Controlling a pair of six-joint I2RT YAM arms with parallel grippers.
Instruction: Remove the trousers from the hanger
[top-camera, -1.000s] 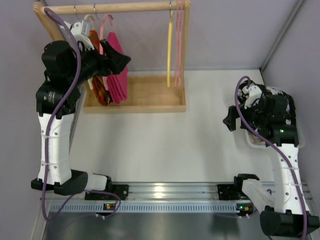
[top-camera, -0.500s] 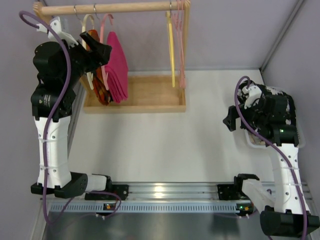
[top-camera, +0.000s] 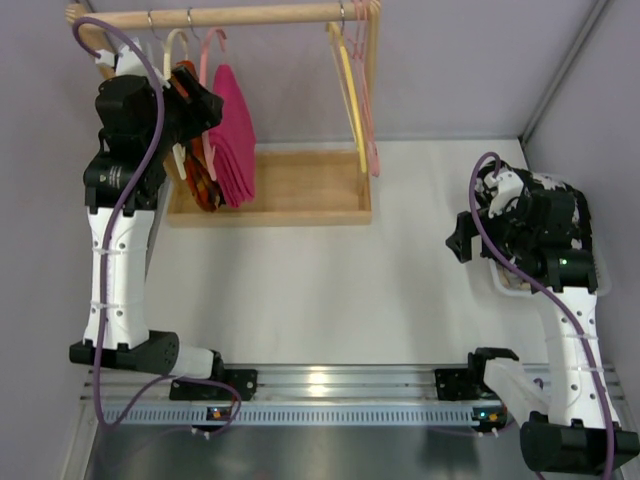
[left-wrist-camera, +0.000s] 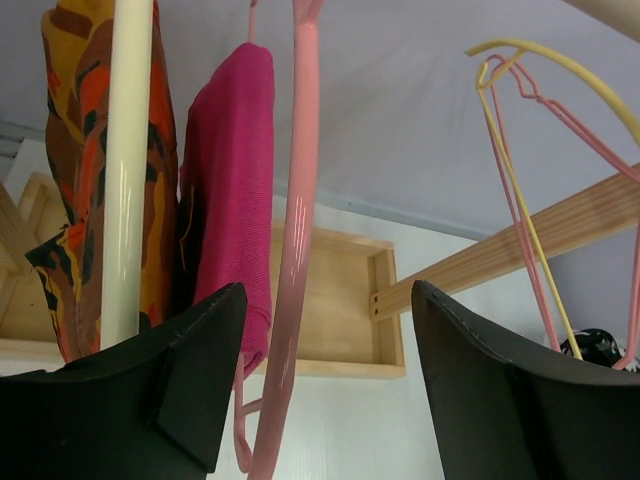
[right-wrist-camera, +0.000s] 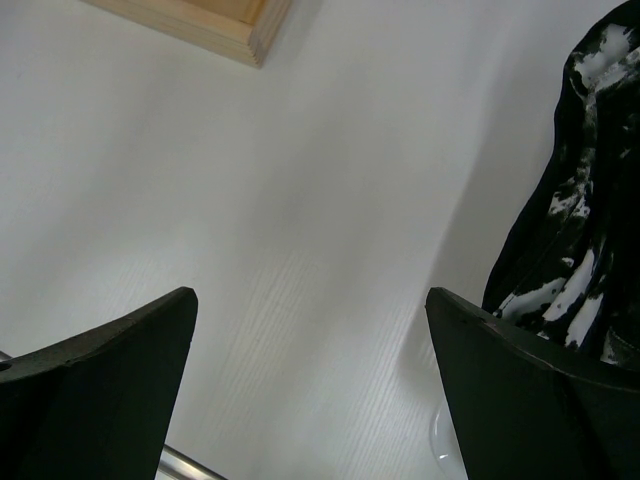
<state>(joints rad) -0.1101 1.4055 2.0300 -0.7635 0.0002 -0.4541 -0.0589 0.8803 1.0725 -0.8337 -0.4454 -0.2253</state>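
Trousers (top-camera: 232, 135), magenta-pink, folded long and narrow, draped over the hanger (top-camera: 207, 52), a thin salmon-pink one hooked on the wooden rail (top-camera: 250, 14) toward the left end of the rack. Hem of the trousers hangs well above the wooden tray (top-camera: 305, 185) that forms the rack's base. Beside them on the left: an orange-red patterned garment (top-camera: 200, 172) on a cream-white hanger (top-camera: 176, 45). At the right end of the rail, well apart from these: a yellow hanger (top-camera: 351, 105) and a thin pink wire one, both bare and swung at a tilt. Left hand (top-camera: 195, 100), raised to the rail among the hung garments; seen from its wrist, its fingers (left-wrist-camera: 190, 380) are spread wide with one arm of the salmon-pink hanger running down between them, nearer the left finger, and nothing pinched. Whether that finger touches the hanger I cannot tell. Right hand (top-camera: 460, 245), low over the white worktop (top-camera: 320, 270) at the right side, fingers spread to the full, holding nothing. Next to it: a black-and-white speckled cloth (right-wrist-camera: 580, 200).
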